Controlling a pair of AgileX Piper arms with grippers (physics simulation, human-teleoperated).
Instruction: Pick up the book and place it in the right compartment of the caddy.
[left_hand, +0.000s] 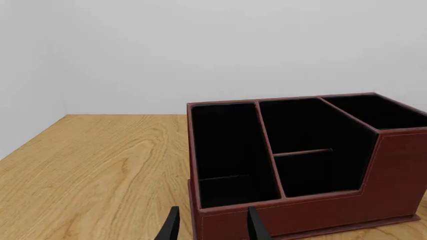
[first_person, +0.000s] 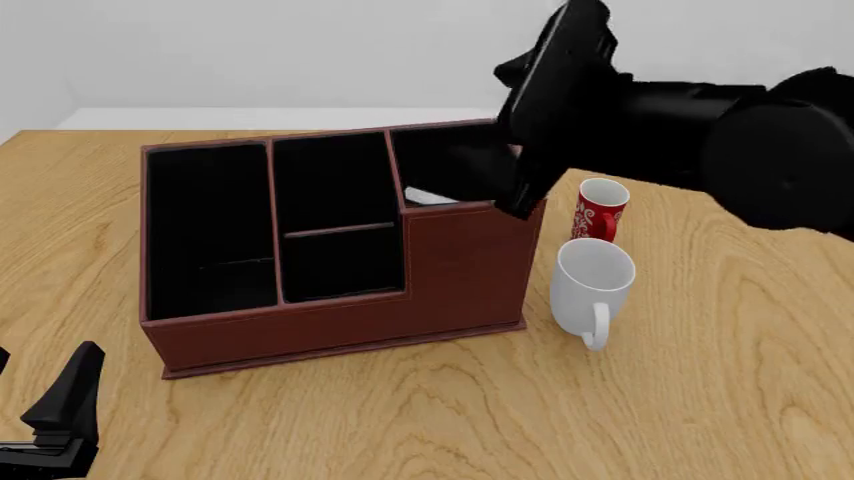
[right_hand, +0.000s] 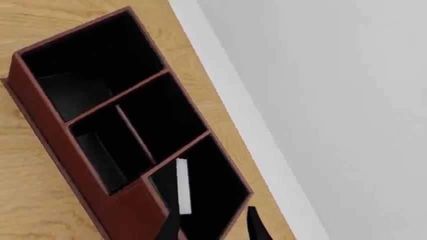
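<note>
The reddish-brown caddy (first_person: 334, 330) (left_hand: 393, 170) (right_hand: 60, 145) stands on the wooden table. Inside its right compartment (first_person: 461, 160) (right_hand: 217, 175) (left_hand: 380, 107) is the book (first_person: 430, 195) (right_hand: 183, 186). Only a narrow white strip of page edge shows, just behind the front wall near the divider, because its black covers blend with the lining. My right gripper (first_person: 518, 205) (right_hand: 213, 231) hangs tilted over that compartment's right wall, open, with its fingers wide apart and nothing between them. My left gripper (left_hand: 213, 229) (first_person: 40, 400) is open, low in front of the caddy's left end.
A white mug (first_person: 591, 285) stands just right of the caddy's front corner. A red patterned mug (first_person: 601, 208) is behind it, close to the right arm. The table's far edge meets a pale wall behind the caddy.
</note>
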